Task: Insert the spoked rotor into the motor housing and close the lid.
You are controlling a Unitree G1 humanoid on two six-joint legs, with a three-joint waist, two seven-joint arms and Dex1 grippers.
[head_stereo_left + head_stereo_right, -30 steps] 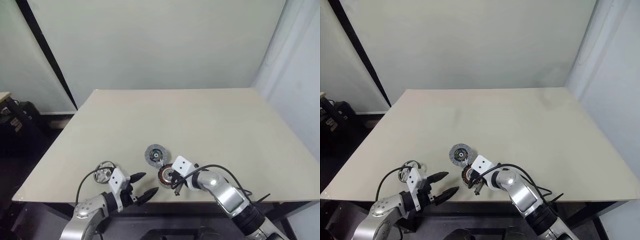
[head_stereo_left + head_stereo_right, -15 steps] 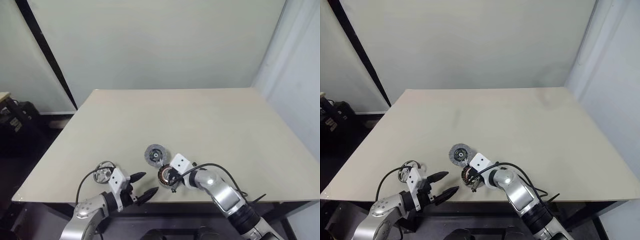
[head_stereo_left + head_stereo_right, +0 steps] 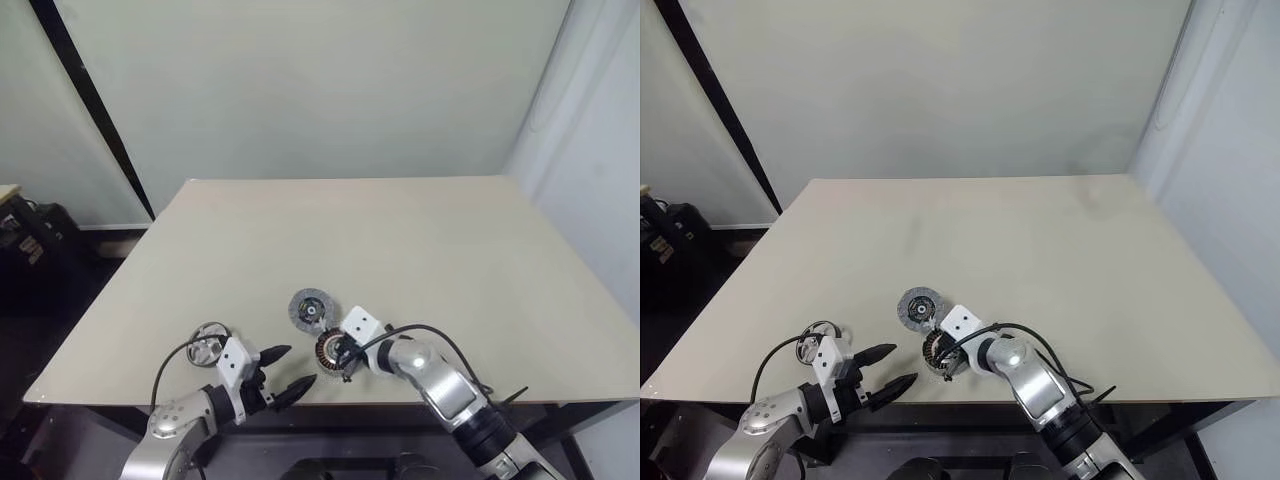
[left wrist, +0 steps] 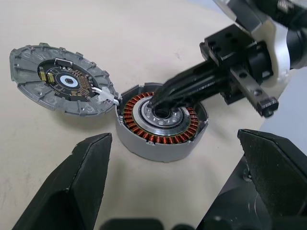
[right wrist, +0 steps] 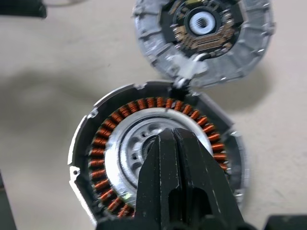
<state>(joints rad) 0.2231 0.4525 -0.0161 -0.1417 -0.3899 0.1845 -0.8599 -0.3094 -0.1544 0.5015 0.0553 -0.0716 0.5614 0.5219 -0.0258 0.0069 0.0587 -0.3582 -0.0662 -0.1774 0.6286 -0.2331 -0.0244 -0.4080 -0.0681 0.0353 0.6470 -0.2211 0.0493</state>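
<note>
right end effector point(image 4: 160, 101) closed, tips in the motor housing point(image 4: 160, 122) hub; left end effector point(image 3: 287, 371) open; lid point(image 4: 61, 79) beside it.

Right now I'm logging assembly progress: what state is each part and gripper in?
motor housing: open, windings exposed, no rotor inside
lid: lying flat beside the housing, inner face up, joined to it by a small white connector
spoked rotor: on the table, not inserted
left gripper: open, empty
right gripper: shut, tips at the housing's centre hub
</note>
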